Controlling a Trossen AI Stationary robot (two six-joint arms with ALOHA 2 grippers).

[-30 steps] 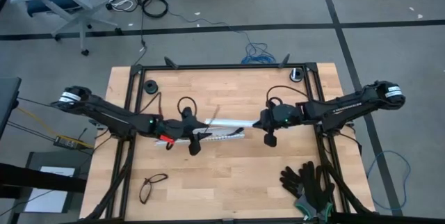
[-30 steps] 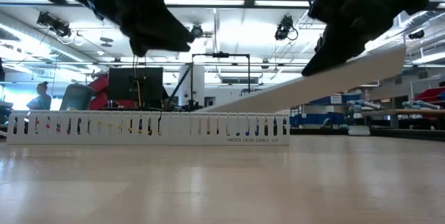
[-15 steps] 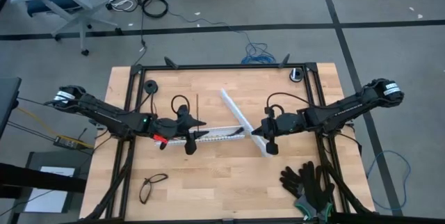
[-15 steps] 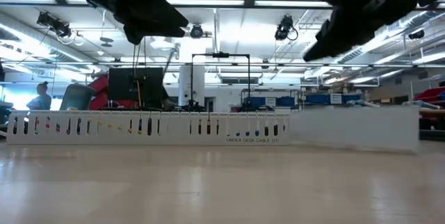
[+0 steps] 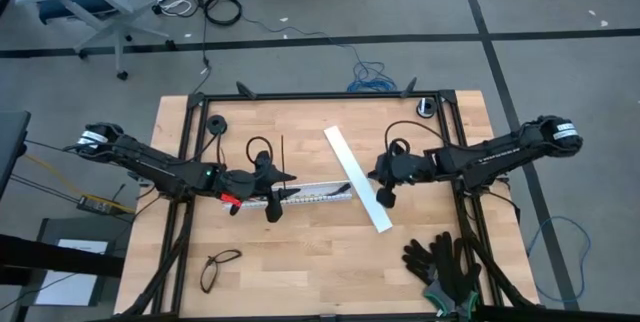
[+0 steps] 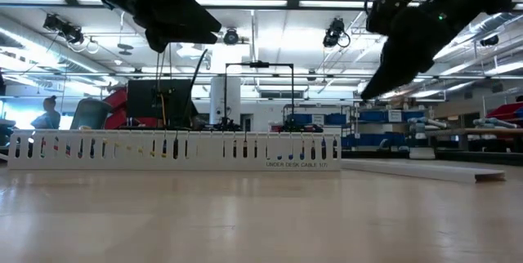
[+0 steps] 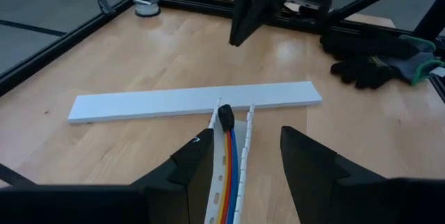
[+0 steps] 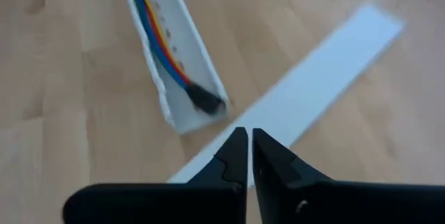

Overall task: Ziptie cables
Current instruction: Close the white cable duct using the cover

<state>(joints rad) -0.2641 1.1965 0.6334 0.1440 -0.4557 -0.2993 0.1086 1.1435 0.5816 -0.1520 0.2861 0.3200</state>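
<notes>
The right gripper (image 8: 244, 156) has its two dark fingers pressed together with nothing between them; it hangs above the table (image 5: 300, 272), right of centre, over the flat white cover strip (image 5: 357, 178). That strip lies loose on the wood, running diagonally from near the table's middle toward the front right corner, apart from the gripper above it.

The left gripper (image 7: 247, 165) has its fingers parted, held well above the slotted white cable channel (image 7: 224, 175) and not pinching it. It hovers over the left half of the table, high above the channel.

The cables (image 7: 229, 175), blue, orange, yellow and red strands ending in a dark plug, lie inside the channel, running lengthwise along its floor. The plug end sits at the channel's open end, just beside the cover strip, which crosses that end. In the low view the channel (image 6: 176, 150) stands upright on the table, coloured wires showing through its slots.

A pair of dark gloves (image 5: 442, 267) lies at the front right corner, and eyeglasses (image 5: 218, 266) rest near the front left edge.
</notes>
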